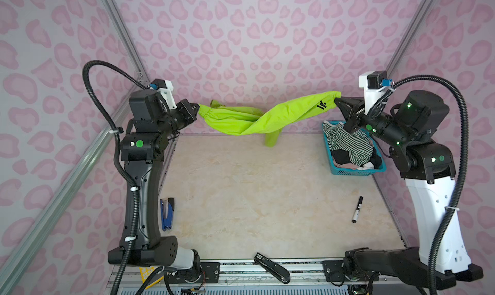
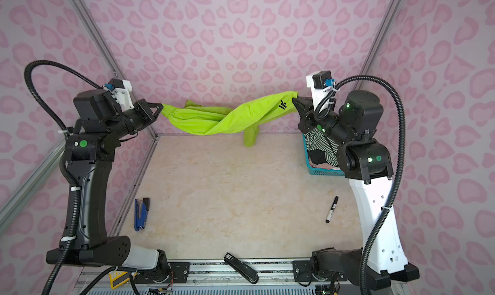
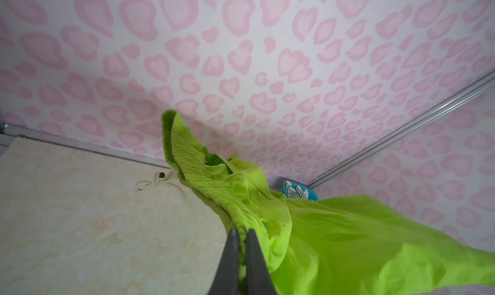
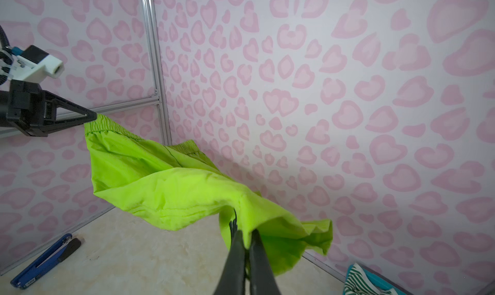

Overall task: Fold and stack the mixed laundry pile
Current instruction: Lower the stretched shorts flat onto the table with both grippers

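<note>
Your left tool point(image 1: 197, 109) and right tool point(image 1: 336, 101) each clamp an end of the lime-green shorts point(image 1: 267, 117), holding them twisted above the worktop point(image 1: 254, 194), likely to spread them flat; other laundry point(image 1: 348, 146) sits in the basket point(image 1: 356, 172).

L arm point(image 1: 144, 200) blk, R arm point(image 1: 428, 213) white.
</note>
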{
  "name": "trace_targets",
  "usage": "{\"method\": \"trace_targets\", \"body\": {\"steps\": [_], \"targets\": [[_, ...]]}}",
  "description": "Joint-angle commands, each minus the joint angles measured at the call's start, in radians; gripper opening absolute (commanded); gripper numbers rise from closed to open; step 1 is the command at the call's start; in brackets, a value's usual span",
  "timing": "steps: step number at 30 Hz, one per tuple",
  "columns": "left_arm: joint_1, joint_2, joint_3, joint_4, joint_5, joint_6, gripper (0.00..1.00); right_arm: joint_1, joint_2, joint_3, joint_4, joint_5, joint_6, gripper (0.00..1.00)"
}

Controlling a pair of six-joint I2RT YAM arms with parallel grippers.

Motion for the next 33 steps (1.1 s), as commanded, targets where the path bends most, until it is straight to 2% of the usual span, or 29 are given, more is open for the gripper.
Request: {"method": "trace_targets", "body": {"steps": [1,5,8,11,14,19,25,33], "targets": [[0.001,-0.138,-0.296,0.077,-0.069,0.027,0.02,0.013,-0.099,-0.221,-0.014,-0.024,-0.016,0.0],[0.001,-0.232,-0.644,0.036,-0.099,0.0,0.02,0.095,-0.234,-0.62,-0.027,0.025,0.075,0.0],[0.001,-0.232,-0.743,-0.036,-0.153,-0.019,0.02,0.183,-0.31,-0.857,-0.042,0.1,0.17,0.0],[0.001,-0.218,-0.772,-0.087,-0.192,-0.016,0.02,0.217,-0.383,-1.015,-0.048,0.133,0.274,0.0],[0.001,-0.213,-0.782,-0.125,-0.216,-0.014,0.02,0.217,-0.461,-1.104,-0.071,0.147,0.344,0.0],[0.001,-0.241,-0.829,-0.148,-0.245,-0.028,0.02,0.217,-0.55,-1.166,-0.107,0.188,0.393,0.0],[0.001,-0.255,-0.91,-0.165,-0.201,-0.071,0.02,0.221,-0.587,-1.253,-0.054,0.095,0.476,0.0],[0.001,-0.307,-0.978,-0.167,-0.319,-0.147,0.02,0.269,-0.646,-1.326,-0.083,0.048,0.534,0.0]]}}
